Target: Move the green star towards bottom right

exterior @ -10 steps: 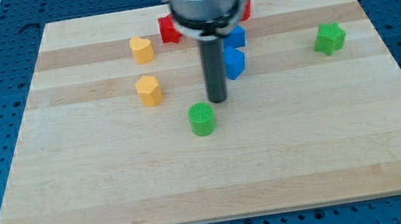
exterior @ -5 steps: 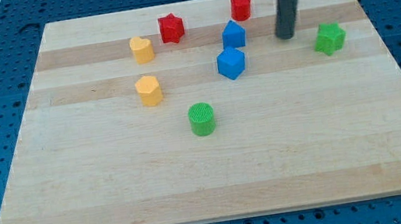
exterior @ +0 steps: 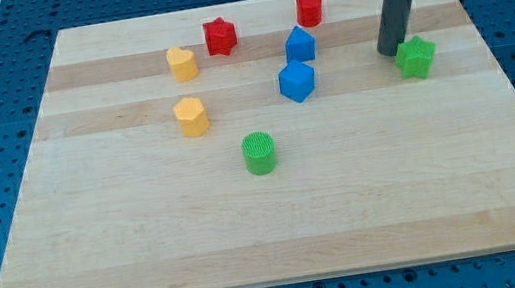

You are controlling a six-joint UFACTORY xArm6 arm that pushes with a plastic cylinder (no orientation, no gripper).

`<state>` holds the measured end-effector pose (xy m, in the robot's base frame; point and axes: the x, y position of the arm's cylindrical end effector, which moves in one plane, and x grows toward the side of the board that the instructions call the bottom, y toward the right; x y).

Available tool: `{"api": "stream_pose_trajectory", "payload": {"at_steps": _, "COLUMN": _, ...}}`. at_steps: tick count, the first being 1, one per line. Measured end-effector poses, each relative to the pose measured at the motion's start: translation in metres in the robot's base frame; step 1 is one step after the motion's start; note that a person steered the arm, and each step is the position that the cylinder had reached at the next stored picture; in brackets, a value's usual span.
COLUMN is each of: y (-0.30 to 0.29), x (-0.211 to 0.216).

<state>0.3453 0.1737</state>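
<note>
Your green star [exterior: 417, 56] sits near the board's right edge, in the upper part of the view, well apart from every other block. My tip [exterior: 390, 51] is planted just at its upper-left side, touching or a hair off; the picture won't settle which. That spot makes sense: a push from upper left drives the star down and to the right, exactly where you want it. There's no hand here to open or close, only a bare rod, so it grips nothing.

Look outward now. A blue cube and a blue triangular block stand to the left of my tip, a red cylinder [exterior: 309, 7] above them near the top edge, a red star [exterior: 219, 36] further left. 2 yellow blocks [exterior: 183, 64] [exterior: 191, 117] hold the left side, and a green cylinder [exterior: 259, 153] sits lower, near the middle. None of them lies on the star's path, I'd judge. Mind the board [exterior: 280, 232] edge at right; aim the push more downward.
</note>
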Motion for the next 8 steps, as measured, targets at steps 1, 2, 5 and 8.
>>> {"api": "stream_pose_trajectory", "payload": {"at_steps": 1, "y": -0.006, "x": 0.000}}
{"api": "stream_pose_trajectory", "payload": {"at_steps": 2, "y": -0.021, "x": 0.000}}
{"api": "stream_pose_trajectory", "payload": {"at_steps": 5, "y": -0.067, "x": 0.028}}
{"api": "stream_pose_trajectory", "payload": {"at_steps": 8, "y": -0.070, "x": 0.055}}
